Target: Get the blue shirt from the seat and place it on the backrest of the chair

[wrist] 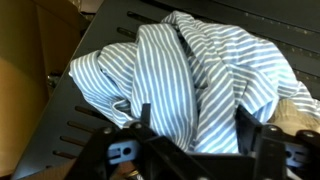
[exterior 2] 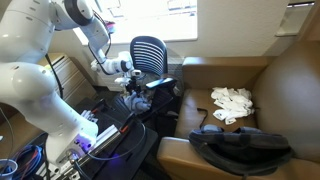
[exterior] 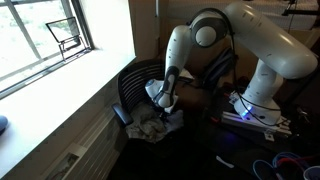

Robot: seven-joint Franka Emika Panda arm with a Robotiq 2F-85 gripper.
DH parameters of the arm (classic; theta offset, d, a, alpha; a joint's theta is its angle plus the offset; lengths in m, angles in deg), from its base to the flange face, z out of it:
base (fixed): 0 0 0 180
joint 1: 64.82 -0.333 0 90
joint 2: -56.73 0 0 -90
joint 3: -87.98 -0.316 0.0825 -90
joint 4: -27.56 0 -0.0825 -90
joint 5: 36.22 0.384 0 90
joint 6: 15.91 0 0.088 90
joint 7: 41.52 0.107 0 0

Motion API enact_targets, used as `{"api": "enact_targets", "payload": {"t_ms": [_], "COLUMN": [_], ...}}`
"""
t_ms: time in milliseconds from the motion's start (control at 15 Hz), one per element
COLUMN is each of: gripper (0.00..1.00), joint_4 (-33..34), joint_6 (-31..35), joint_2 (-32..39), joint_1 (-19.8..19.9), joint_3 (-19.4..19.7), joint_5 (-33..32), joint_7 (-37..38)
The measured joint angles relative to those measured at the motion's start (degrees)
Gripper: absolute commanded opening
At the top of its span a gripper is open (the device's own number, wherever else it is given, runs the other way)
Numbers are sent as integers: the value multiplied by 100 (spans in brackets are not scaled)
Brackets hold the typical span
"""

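Beside a bright window sill [exterior: 60, 80] stands 1 dark chair [exterior: 135, 85]; the blue striped shirt [wrist: 190, 70] lies crumpled on its slotted seat [wrist: 70, 130]; the gripper [wrist: 193, 115] hangs over it, fingers spread apart.

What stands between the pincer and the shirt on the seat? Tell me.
Nothing visible: the open pincer hangs directly over the striped shirt on the seat. The way up to the backrest looks free as well.
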Motion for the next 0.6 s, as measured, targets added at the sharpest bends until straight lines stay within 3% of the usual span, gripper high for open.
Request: {"api": "enact_targets", "payload": {"t_ms": [467, 600], "gripper": [3, 0], "joint_4": [13, 24], "joint_6": [0, 0], "joint_2": [12, 12], "joint_1": [0, 0], "joint_3": [0, 0], "joint_5": [0, 5], "joint_7": [6, 17]}}
